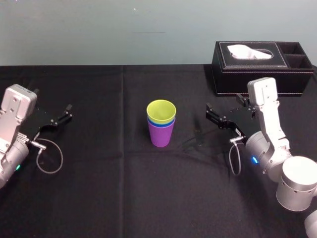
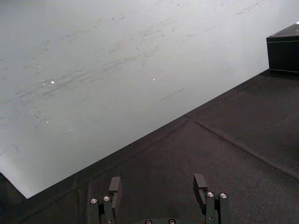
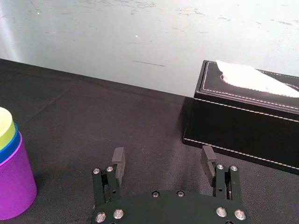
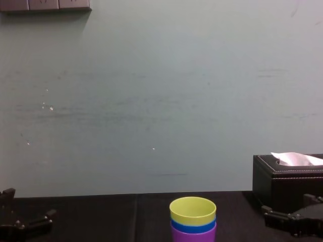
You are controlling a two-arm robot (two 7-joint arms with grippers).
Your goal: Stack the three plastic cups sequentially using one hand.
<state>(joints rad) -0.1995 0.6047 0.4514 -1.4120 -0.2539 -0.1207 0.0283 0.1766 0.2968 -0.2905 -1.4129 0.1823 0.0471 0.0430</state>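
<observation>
The three plastic cups stand nested upright at the table's middle: the yellow-green cup [image 1: 161, 110] sits in the blue cup [image 1: 171, 120], which sits in the purple cup [image 1: 161, 135]. The chest view shows the stack [image 4: 193, 222] from the side, and it stands at the edge of the right wrist view [image 3: 11, 179]. My right gripper [image 1: 224, 102] hovers to the right of the stack, apart from it, open and empty [image 3: 163, 156]. Far to the left, my left gripper [image 1: 52, 101] is parked, open with nothing between its fingers [image 2: 157, 182].
A black stitched tissue box [image 1: 260, 67] with a white tissue stands at the back right, just behind my right gripper [image 3: 243, 126]. A black cloth [image 1: 124, 198] covers the table, and a pale wall [image 4: 151, 101] closes the back.
</observation>
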